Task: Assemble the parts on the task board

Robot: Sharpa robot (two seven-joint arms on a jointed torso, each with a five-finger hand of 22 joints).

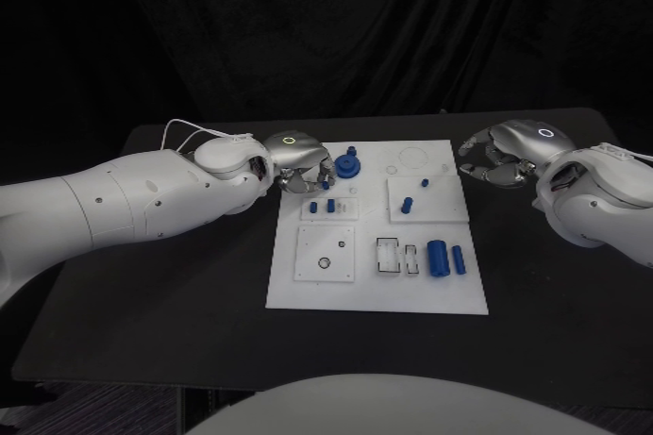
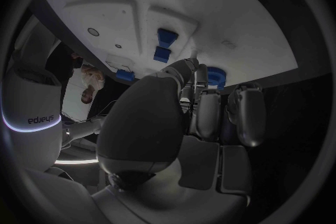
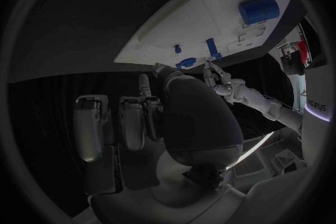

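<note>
Task board [image 1: 375, 293] sits mid-tabletop [image 1: 163, 303], blue parts [image 1: 438, 258] scattered across it. Left hand [image 1: 302, 164] hovers at its far left corner beside a blue gear-like part [image 1: 348, 164], fingers curled, most likely holding a small blue part. Right hand [image 1: 501, 157] waits off the far right edge, fingers curled in, nothing held.

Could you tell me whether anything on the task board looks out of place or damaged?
Nothing stands out. The task board lies flat and looks whole; the blue parts, such as the large cylinder, sit tidily on it. I see nothing spilled or visibly broken.
</note>
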